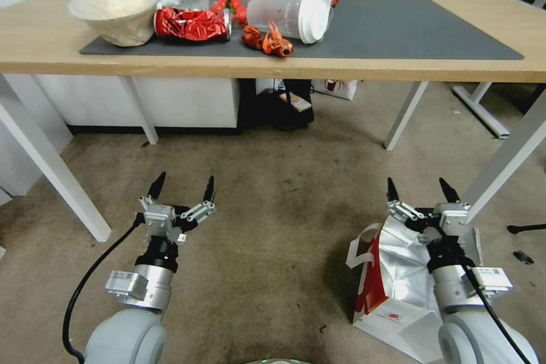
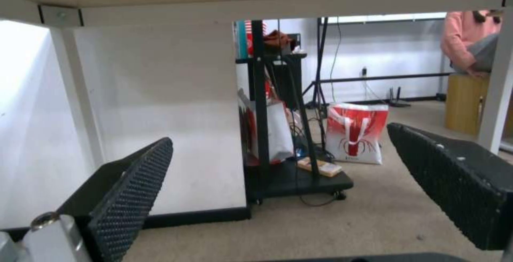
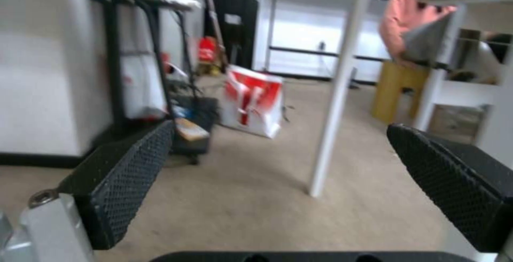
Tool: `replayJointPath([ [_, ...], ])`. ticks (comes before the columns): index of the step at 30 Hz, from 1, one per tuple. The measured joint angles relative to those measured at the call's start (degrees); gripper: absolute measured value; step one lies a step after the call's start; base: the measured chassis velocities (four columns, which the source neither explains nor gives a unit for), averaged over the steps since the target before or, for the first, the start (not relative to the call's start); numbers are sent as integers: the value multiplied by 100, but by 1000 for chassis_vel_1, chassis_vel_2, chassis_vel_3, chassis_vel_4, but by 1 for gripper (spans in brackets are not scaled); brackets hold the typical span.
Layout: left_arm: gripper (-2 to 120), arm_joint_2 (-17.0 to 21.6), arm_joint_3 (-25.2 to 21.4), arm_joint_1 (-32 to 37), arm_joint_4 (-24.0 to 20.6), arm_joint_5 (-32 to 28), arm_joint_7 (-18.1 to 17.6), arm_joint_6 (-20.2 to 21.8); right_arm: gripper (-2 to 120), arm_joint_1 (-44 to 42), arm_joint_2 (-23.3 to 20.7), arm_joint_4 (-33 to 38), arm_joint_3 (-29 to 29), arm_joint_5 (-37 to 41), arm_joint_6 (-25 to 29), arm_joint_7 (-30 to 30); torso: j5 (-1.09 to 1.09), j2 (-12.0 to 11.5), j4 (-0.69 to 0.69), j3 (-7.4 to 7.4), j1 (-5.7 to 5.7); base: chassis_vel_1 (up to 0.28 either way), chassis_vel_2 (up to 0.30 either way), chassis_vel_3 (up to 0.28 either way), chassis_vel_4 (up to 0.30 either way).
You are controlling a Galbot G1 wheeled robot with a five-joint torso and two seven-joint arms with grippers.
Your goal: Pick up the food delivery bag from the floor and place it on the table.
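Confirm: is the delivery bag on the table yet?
No, the food delivery bag stands on the floor beneath the open right gripper, not on the table.

This looks like an office turned robot test room: stained beige low-pile carpet (image 1: 273, 182), a light-wood tabletop on white legs (image 1: 34, 40) with a dark grey mat (image 1: 398, 28), a black wheeled equipment rack (image 2: 278, 134) trailing cables, plain white walls.

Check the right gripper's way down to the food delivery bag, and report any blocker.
Nothing visible blocks it. The open right gripper hangs directly above the food delivery bag on the floor, with only air between. The left gripper is off to the side, also open.
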Motion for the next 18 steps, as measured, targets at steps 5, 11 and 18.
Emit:
replayJointPath([
  [5, 100, 56, -29, -39, 91, -73, 0, 17, 100, 10, -107, -418, 575, 132, 38, -14, 0, 7, -1, 0, 2, 0, 0, 0, 0],
  [11, 100, 91, -35, -91, 183, -101, 0, 26, 100, -8, -219, -766, 913, 178, 124, -9, -1, 11, 0, 0, 2, 0, 0, 0, 0],
  [18, 100, 88, 53, -180, 357, -80, -1, 51, 100, 58, -256, -1362, 1190, 200, 334, -56, -2, 14, -1, 0, 3, 0, 0, 0, 0],
])
